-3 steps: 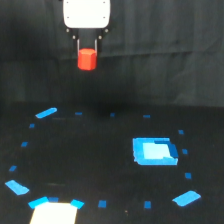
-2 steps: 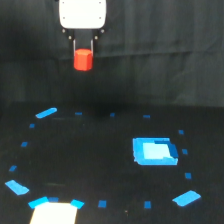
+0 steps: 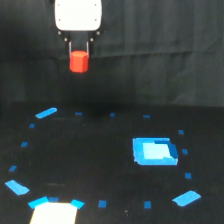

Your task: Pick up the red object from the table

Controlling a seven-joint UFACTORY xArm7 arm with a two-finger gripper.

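Hanging high just left of the centre of the scene, the red object (image 3: 79,61) sits clamped between the two thin fingers of the gripper (image 3: 79,55), which are closed in on its sides, well clear of the table (image 3: 100,165). By the look of it, the pick is essentially done; only a steady hold remains. Below, at the right, lies a blue square piece (image 3: 154,151), with small blue tape squares (image 3: 102,204) scattered around. Blur softens the finger contact, and the arm above is cut off.
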